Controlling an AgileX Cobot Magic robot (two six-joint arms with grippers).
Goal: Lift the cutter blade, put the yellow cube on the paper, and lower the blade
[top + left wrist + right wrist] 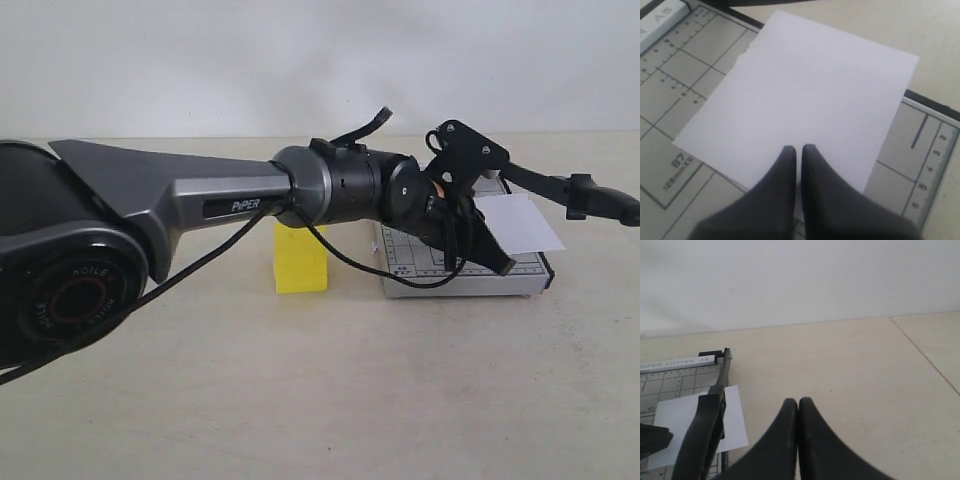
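Note:
The yellow cube [300,258] stands on the table left of the grey cutter base [460,282], behind my left arm. The white paper [522,222] [800,95] lies flat on the base, one edge sticking out past it. My left gripper [503,265] [795,148] hovers shut just over the paper, nothing between its fingers. The cutter blade [600,200] [702,435] is tilted up from its hinge, its handle in the air beyond the base's right side. My right gripper [798,401] is shut and empty over bare table beside the handle, not touching it.
My left arm [200,200] reaches across the exterior view from the left and hides part of the base. The base's white ruler bar [677,363] runs along its far edge. Beige table surrounds the cutter, with a pale wall behind.

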